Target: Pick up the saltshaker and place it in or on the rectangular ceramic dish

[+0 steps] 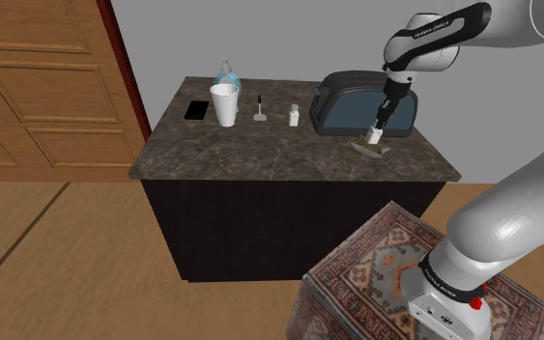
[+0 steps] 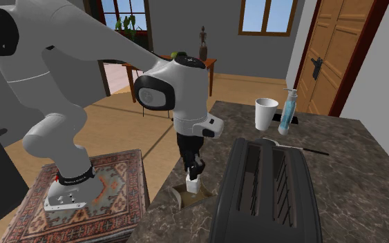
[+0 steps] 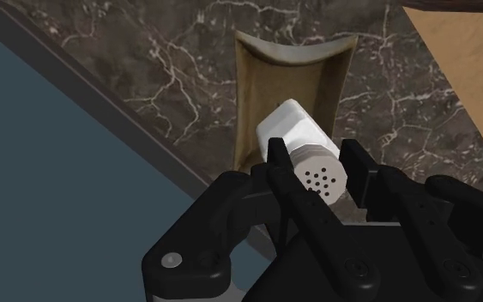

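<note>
A white saltshaker (image 3: 299,137) with a perforated grey cap is clasped between my black fingers (image 3: 357,163), so my gripper (image 3: 316,169) is shut on it. It hangs tilted, base down, directly over a small tan rectangular dish (image 3: 291,60) with upturned ends that lies on the dark marble counter. From the shoulder camera the gripper (image 1: 379,124) holds the shaker (image 1: 373,136) just above the dish (image 1: 367,151), in front of the toaster. The second exterior view shows the shaker (image 2: 193,184) low over the dish (image 2: 183,199); I cannot tell whether they touch.
A dark toaster (image 1: 366,101) stands right behind the dish, close to the gripper. Further along the counter (image 1: 260,155) are a small white bottle (image 1: 294,117), a utensil (image 1: 260,108), a white cup (image 1: 224,102), a blue bottle (image 1: 227,71) and a black phone (image 1: 197,110). The counter edge runs just beyond the dish.
</note>
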`<move>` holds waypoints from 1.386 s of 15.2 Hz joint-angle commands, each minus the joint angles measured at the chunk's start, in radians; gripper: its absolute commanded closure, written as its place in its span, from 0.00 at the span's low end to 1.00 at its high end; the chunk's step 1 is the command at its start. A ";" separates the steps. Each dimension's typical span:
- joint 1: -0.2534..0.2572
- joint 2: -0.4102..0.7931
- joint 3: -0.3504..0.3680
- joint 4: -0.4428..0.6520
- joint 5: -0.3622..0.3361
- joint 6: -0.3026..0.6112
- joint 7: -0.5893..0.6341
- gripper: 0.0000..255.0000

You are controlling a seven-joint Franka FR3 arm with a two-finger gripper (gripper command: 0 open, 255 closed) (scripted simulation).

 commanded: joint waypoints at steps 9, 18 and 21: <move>0.000 0.000 0.000 -0.001 0.000 0.002 0.001 0.00; 0.000 -0.041 0.006 0.088 -0.010 -0.127 0.009 0.00; 0.000 -0.041 0.006 0.088 -0.010 -0.127 0.009 0.00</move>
